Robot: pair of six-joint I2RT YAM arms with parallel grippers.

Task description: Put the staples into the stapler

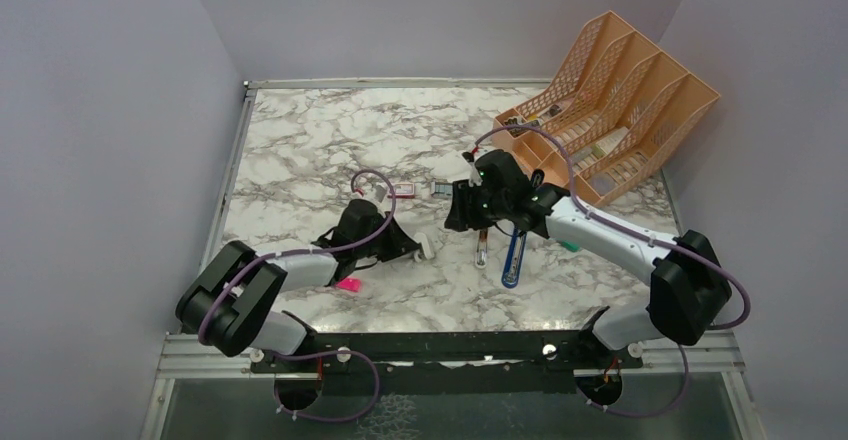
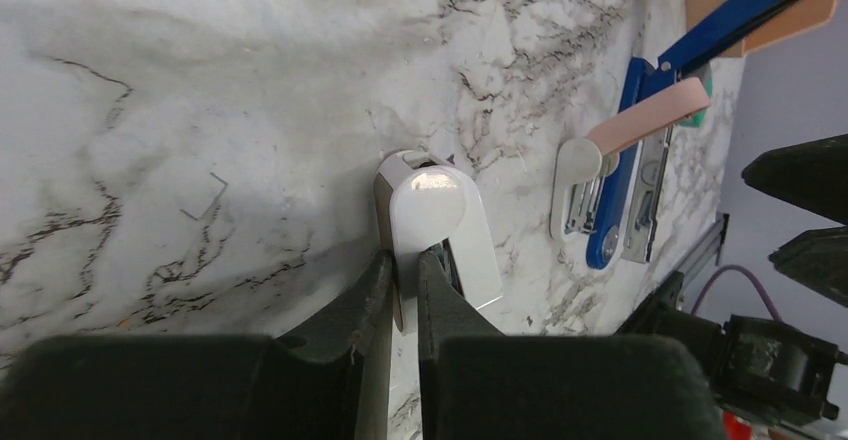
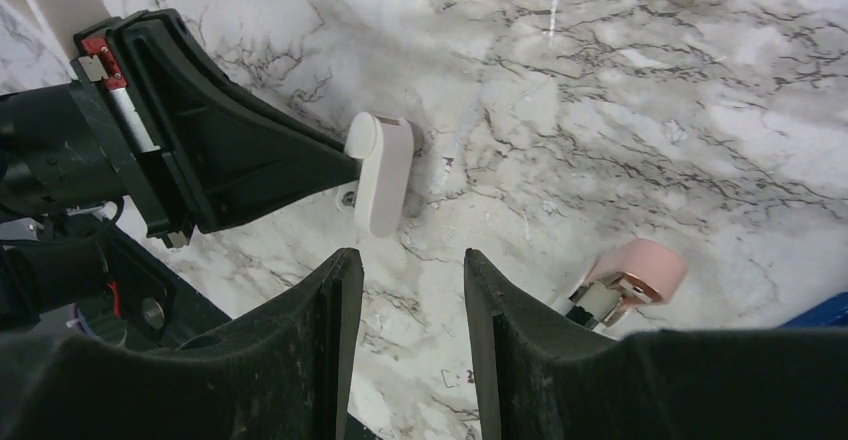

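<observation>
My left gripper (image 2: 403, 265) is shut on the near end of a small white stapler (image 2: 440, 230), which lies on the marble table; from above, that gripper (image 1: 415, 250) sits left of centre. My right gripper (image 3: 412, 260) hangs open above the table with nothing between its fingers, just short of the white stapler (image 3: 385, 170). In the top view it (image 1: 462, 222) is right of the left one. The staples (image 1: 440, 189), a small grey block, lie farther back beside a red-and-white box (image 1: 402, 191); both grippers are away from them.
A blue stapler (image 1: 513, 255) lies opened out under the right arm, with a pink-topped stapler (image 1: 482, 250) beside it. An orange file rack (image 1: 620, 100) stands at the back right. A pink highlighter (image 1: 348, 285) lies by the left forearm.
</observation>
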